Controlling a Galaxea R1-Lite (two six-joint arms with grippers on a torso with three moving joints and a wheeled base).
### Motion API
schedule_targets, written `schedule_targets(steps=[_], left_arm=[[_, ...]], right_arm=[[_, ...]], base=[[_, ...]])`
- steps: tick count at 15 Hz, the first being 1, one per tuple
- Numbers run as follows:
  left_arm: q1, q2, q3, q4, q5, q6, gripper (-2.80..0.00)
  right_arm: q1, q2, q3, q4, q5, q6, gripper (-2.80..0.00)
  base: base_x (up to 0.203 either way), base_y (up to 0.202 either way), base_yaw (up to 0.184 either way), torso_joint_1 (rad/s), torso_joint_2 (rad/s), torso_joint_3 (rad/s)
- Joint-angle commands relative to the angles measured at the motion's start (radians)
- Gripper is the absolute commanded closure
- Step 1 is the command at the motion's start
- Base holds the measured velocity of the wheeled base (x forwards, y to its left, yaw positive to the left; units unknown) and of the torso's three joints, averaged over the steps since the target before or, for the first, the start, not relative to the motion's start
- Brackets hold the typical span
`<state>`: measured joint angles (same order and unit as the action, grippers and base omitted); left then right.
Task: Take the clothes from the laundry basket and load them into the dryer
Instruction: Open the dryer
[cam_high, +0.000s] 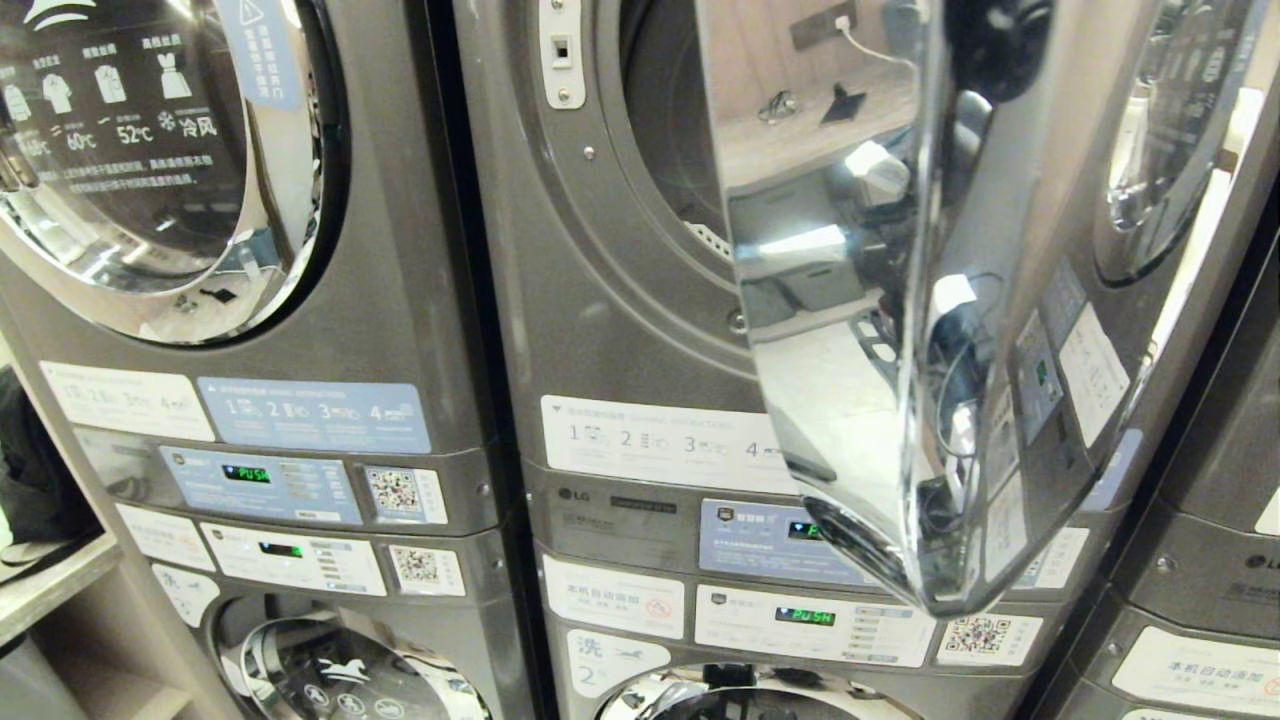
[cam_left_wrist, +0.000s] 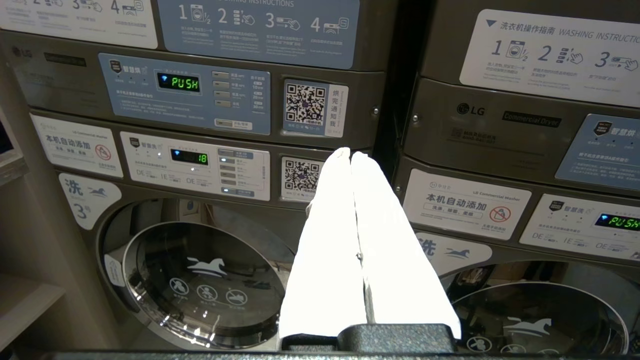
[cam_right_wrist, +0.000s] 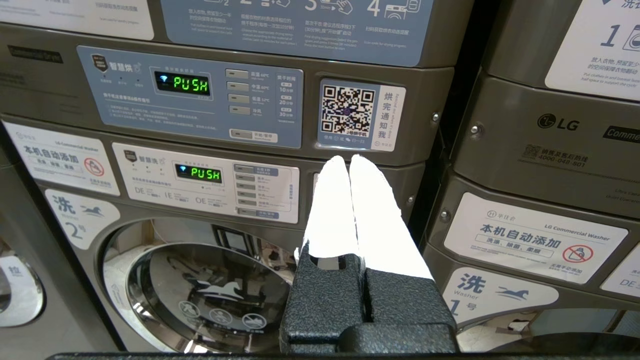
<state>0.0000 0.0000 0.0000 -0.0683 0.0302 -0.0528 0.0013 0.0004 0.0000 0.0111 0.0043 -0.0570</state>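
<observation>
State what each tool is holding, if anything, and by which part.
Nothing is held. The left tool and the right tool are both shut on empty air, pointing at the machines' control panels; no clothes are in sight.

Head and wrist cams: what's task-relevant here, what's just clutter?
Relevant: middle grey dryer's open drum; its swung-out chrome door; left end effector and right end effector, both shut, empty. No laundry basket in view.

Clutter: left closed dryer; lower washers; QR sticker.

I see closed round door (cam_high: 150, 160) on left machine, temperature icons printed on glass. QR sticker (cam_high: 403, 494) beside blue panel reading PUSH (cam_high: 246, 474). Wooden shelf (cam_high: 50, 590) far left, dark bundle (cam_high: 35, 470) on it.
</observation>
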Motion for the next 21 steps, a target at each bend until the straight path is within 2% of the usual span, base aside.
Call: schedule_targets(steps=[1, 21], left_arm=[[0.0, 0.0, 0.02, -0.001, 0.0, -0.001, 0.0], [0.0, 0.0, 0.021, -0.001, 0.0, 0.004, 0.0]], right_arm=[[0.0, 0.0, 0.0, 0.0, 0.0, -0.001, 0.0], [0.0, 0.0, 0.0, -0.002, 0.002, 0.002, 0.0]], base=[[0.0, 0.0, 0.0, 0.0, 0.0, 0.0], [0.0, 0.0, 0.0, 0.0, 0.0, 0.0]])
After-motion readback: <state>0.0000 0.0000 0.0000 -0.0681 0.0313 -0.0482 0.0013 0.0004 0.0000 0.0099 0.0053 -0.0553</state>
